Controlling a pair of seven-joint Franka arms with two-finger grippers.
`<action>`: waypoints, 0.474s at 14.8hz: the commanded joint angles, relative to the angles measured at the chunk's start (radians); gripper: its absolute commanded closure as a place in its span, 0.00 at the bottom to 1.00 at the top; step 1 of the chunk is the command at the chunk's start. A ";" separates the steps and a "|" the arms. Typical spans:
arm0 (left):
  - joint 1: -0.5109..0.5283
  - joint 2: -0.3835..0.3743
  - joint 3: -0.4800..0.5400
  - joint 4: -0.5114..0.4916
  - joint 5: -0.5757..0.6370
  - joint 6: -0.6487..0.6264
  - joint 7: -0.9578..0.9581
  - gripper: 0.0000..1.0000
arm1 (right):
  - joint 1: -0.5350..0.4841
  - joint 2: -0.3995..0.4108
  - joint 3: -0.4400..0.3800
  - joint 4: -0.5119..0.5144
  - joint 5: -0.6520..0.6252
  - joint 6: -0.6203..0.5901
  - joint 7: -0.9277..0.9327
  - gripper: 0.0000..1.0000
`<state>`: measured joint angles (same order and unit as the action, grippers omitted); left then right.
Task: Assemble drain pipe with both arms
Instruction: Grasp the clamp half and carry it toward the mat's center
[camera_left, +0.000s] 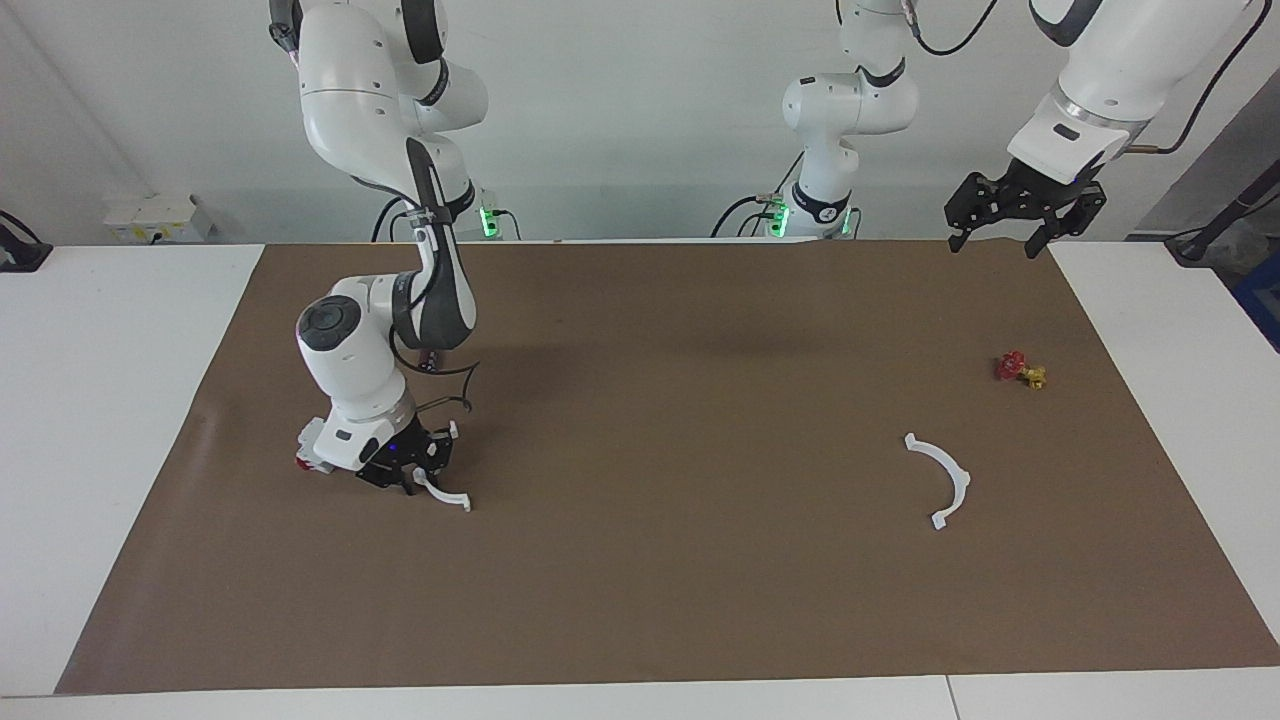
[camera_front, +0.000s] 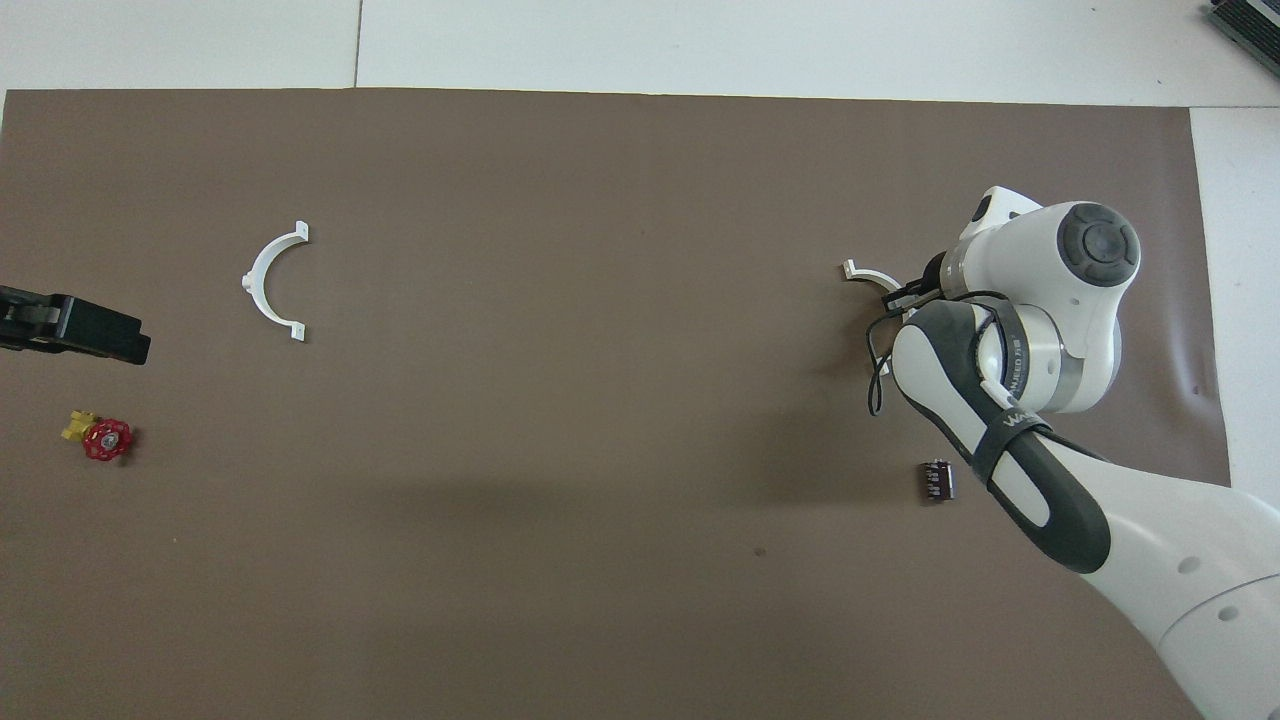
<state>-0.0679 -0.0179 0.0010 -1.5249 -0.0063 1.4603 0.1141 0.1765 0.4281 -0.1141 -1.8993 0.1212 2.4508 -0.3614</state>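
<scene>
Covering the white table (camera_left: 120, 400): brown mat (camera_left: 680, 560).

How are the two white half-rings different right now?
The half-ring at the right arm's end is between the closing fingers of the right gripper; the half-ring at the left arm's end lies untouched, with a red-and-yellow valve nearby. The left gripper hangs open. Both are thin white arcs with end tabs.

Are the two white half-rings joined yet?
No, one half-ring lies alone near the left arm's end while the right gripper is at the other half-ring.
</scene>
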 joint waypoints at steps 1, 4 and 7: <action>0.003 -0.034 0.001 -0.040 -0.004 0.000 -0.010 0.00 | -0.006 -0.017 0.007 0.028 0.034 -0.071 -0.030 1.00; 0.005 -0.039 0.001 -0.043 -0.004 -0.005 -0.010 0.00 | 0.006 -0.041 0.013 0.100 0.034 -0.180 0.034 1.00; 0.005 -0.039 0.001 -0.044 -0.004 0.003 -0.013 0.00 | 0.032 -0.062 0.088 0.161 0.025 -0.260 0.145 1.00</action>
<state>-0.0678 -0.0223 0.0013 -1.5281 -0.0063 1.4586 0.1120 0.1869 0.3826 -0.0654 -1.7736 0.1316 2.2392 -0.2780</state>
